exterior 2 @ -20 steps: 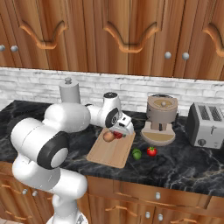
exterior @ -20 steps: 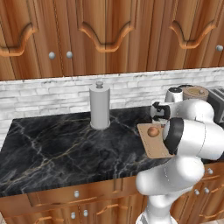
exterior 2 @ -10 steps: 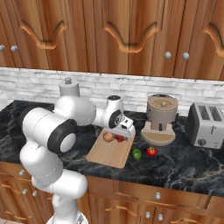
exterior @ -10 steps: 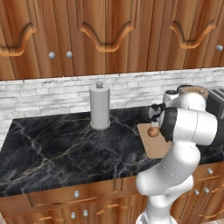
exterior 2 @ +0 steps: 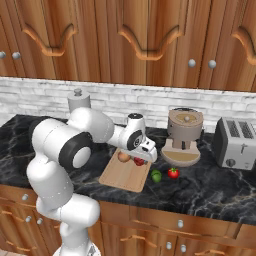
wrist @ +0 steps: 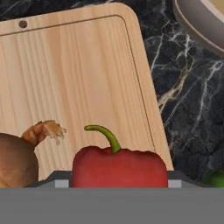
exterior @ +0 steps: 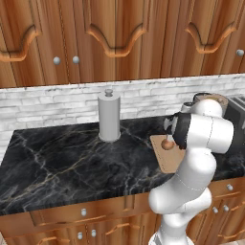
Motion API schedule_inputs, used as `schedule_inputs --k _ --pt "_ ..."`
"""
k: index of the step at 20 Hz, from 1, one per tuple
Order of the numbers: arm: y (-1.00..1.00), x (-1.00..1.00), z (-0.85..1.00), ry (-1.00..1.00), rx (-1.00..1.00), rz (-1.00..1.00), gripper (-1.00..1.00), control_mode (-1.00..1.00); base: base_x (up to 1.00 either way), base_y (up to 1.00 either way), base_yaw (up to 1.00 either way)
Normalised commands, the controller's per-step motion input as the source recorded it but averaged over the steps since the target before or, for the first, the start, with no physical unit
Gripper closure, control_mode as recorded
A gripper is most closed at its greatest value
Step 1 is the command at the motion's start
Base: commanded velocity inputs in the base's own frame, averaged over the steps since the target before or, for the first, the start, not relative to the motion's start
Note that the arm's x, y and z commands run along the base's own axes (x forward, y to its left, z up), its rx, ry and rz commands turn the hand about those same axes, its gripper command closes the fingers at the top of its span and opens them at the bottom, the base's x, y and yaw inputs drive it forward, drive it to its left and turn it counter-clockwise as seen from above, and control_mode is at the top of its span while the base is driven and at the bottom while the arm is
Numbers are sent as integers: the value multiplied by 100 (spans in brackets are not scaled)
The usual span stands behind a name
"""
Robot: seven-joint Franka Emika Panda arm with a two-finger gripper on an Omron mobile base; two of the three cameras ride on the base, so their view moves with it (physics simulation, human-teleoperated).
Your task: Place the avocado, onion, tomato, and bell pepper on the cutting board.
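Note:
My gripper (exterior 2: 142, 158) is shut on the red bell pepper (wrist: 119, 166), holding it low over the right part of the cutting board (exterior 2: 121, 175). The pepper (exterior 2: 139, 161) has a curved green stem. The tan-brown onion (exterior 2: 123, 156) lies on the board just left of the pepper, and it shows again as the onion (wrist: 15, 159) and the onion (exterior: 167, 143). The green avocado (exterior 2: 156, 175) and the red tomato (exterior 2: 173, 173) lie on the black counter just right of the board. The avocado (wrist: 214, 177) peeks in beside the board's edge.
A grey coffee machine (exterior 2: 184, 136) stands behind the tomato, with a toaster (exterior 2: 235, 142) to its right. A grey paper-towel holder (exterior: 109, 117) stands at the back of the counter, left of the board. Black marble counter (exterior: 72, 162) stretches to the left.
The arm's elbow has swung up and over toward the board. The hand with the pepper has sunk slightly over the board. The onion, avocado and tomato have not moved.

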Motion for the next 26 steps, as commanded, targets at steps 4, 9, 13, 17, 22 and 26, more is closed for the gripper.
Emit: schedule_inputs --k 4,9,13,17,22,26 --pt "1 0 -4 0 3 0 -100 -100 0 0 0" --pt "0 0 0 -6 0 2 -100 -100 0 0 0" --pt "-2 -1 9 -8 0 1 -100 -100 0 0 0" --pt "-8 -12 33 -8 0 0 -100 -100 0 0 0" --pt "-22 -18 40 -10 0 0 -100 -100 0 0 0" --pt "-38 -22 17 -2 0 2 -100 -100 0 0 0"
